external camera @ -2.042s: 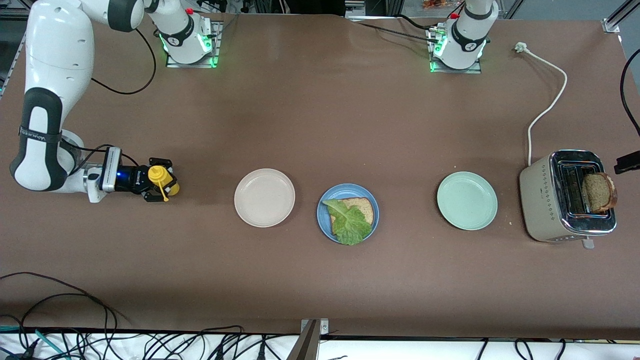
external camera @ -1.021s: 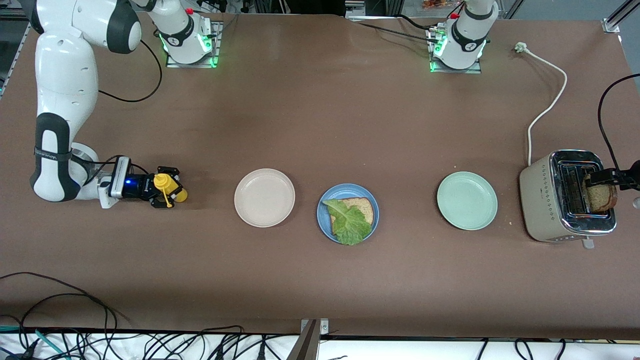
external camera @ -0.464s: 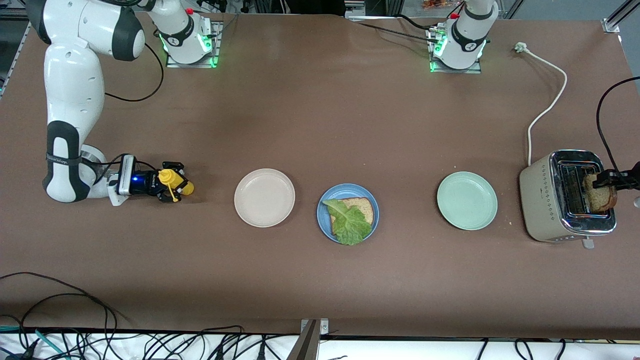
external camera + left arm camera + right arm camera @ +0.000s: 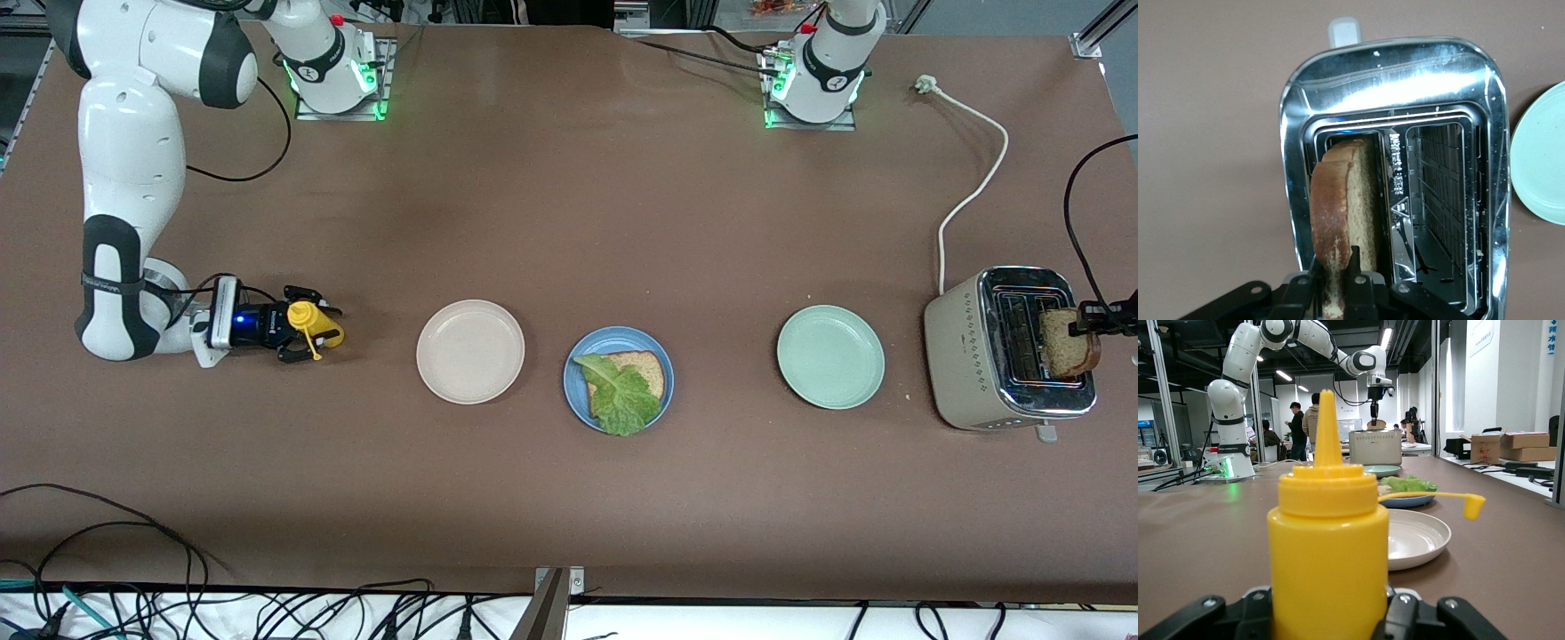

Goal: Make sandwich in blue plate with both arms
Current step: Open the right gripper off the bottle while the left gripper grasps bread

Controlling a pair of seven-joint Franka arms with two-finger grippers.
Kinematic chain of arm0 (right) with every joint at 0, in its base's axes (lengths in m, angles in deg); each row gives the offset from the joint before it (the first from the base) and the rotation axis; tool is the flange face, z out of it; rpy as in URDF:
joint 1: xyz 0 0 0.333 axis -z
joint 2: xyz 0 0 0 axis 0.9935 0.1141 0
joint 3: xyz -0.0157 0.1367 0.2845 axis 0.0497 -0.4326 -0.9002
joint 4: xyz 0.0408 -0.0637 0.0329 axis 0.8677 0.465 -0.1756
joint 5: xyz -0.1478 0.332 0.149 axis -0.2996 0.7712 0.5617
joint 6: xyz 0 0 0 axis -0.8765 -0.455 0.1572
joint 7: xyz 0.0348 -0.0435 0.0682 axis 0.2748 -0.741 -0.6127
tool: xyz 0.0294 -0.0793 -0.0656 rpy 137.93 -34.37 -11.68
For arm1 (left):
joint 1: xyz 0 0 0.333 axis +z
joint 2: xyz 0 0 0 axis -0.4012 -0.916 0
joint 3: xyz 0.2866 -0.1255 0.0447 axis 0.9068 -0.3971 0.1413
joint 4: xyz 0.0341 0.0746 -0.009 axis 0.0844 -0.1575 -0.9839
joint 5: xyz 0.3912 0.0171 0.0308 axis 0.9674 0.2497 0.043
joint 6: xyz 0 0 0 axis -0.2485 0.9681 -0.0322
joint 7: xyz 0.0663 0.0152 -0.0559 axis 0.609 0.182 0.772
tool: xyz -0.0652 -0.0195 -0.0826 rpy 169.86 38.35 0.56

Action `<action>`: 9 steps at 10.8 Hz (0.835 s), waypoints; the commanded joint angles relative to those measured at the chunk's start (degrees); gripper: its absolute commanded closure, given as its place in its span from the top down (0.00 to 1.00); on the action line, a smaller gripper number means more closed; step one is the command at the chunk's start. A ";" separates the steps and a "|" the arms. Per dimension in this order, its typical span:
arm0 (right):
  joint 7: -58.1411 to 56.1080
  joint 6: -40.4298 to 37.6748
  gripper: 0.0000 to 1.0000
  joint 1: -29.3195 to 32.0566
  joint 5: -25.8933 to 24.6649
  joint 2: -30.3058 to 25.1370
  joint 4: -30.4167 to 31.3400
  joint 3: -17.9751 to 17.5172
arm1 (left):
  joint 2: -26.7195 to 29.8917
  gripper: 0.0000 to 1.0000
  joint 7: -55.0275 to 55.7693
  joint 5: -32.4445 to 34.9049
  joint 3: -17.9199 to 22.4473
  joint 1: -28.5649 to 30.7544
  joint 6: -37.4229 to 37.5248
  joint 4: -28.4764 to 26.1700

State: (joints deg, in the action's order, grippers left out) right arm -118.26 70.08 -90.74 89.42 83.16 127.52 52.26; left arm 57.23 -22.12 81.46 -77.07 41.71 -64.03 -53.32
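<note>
Frame's right edge: my left hand (image 4: 1086,331) pinches toast (image 4: 1060,341) in the toaster (image 4: 978,356); lift straight. Right hand (image 4: 302,333) releases mustard (image 4: 313,322).

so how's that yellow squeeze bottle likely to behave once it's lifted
The yellow squeeze bottle looks like soft plastic, so a gripper closing around it may dent its walls. It seems tall for its base, so probably tippy when set down. Its open cap dangles on a thin tether and would likely swing.
</note>
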 commanded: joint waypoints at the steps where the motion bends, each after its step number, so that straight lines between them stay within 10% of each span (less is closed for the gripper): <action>1: 2.48 -1.09 0.90 0.61 0.21 -0.22 -0.91 -0.27 | 3.10 0.00 -1.29 0.03 0.70 -0.65 1.46 0.45; 9: 4.59 -1.89 1.00 2.10 -4.96 -0.49 -1.09 2.72 | 15.22 0.00 -0.67 0.22 0.61 -3.99 14.65 1.86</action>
State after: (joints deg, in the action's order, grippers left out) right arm -115.12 69.35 -89.86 87.32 83.10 127.22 54.41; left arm 68.92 -22.17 81.48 -77.05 39.34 -52.14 -51.19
